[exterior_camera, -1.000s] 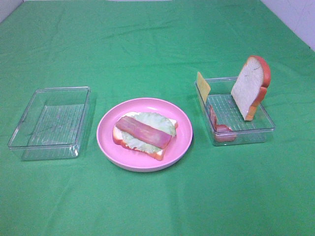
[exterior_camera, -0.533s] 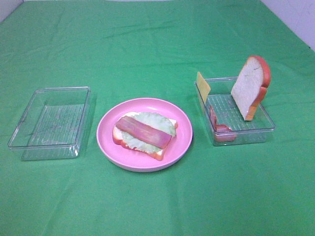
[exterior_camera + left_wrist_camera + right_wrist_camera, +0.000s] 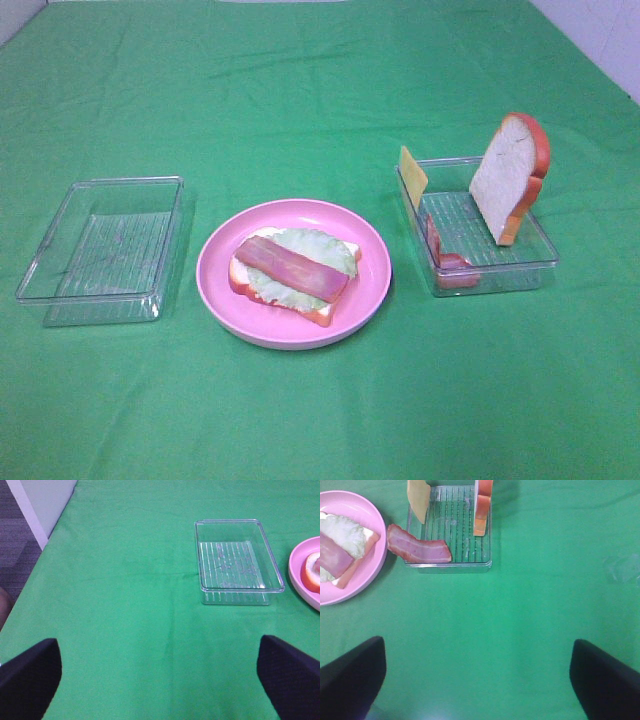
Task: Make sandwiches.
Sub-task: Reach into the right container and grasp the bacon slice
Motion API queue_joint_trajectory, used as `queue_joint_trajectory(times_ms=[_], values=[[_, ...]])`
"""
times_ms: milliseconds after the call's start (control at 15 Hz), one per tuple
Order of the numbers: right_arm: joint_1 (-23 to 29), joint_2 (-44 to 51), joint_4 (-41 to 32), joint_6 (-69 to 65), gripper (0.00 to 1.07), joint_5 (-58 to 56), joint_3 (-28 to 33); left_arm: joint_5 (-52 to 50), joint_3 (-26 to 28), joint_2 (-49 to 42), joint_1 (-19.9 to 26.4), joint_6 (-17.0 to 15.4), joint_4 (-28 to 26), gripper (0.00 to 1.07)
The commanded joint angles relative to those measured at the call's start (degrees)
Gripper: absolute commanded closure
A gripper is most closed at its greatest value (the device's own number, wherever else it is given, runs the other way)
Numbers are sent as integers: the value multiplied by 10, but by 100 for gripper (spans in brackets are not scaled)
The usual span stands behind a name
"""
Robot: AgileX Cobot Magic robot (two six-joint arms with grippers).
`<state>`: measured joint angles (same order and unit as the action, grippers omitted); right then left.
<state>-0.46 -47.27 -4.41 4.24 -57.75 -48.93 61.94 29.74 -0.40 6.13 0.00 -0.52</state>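
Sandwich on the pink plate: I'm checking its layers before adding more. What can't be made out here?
- Bottom bread slice: exterior high, mostly covered by lettuce and bacon strip.
- Pink plate: left wrist, cut off by the picture edge.
- Spare bacon: exterior high, blurred behind the tray wall.

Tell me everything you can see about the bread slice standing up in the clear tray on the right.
The bread slice looks like a toy. It has a white face with small dark specks, an orange-brown crust around the edge and a rounded top. It stands on its bottom edge inside the clear tray, tilted, along the side farther from the pink plate, and it seems to lean on that wall. Nothing grips it.
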Motion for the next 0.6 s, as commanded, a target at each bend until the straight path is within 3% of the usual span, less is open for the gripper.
queue_joint_trajectory(times_ms=[67, 467, 533, 600], values=[[-2, -78, -2, 21, 12, -16, -53, -2, -1, -7, 1, -4, -4, 6], [6, -255, -2, 28, 13, -80, -183, -2, -1, -7, 1, -4, -4, 6], [25, -276, 19, 20, 13, -84, -200, -2, -1, -7, 1, -4, -4, 6], [86, -308, 73, -25, 13, -93, -235, -2, -1, -7, 1, -4, -4, 6]])
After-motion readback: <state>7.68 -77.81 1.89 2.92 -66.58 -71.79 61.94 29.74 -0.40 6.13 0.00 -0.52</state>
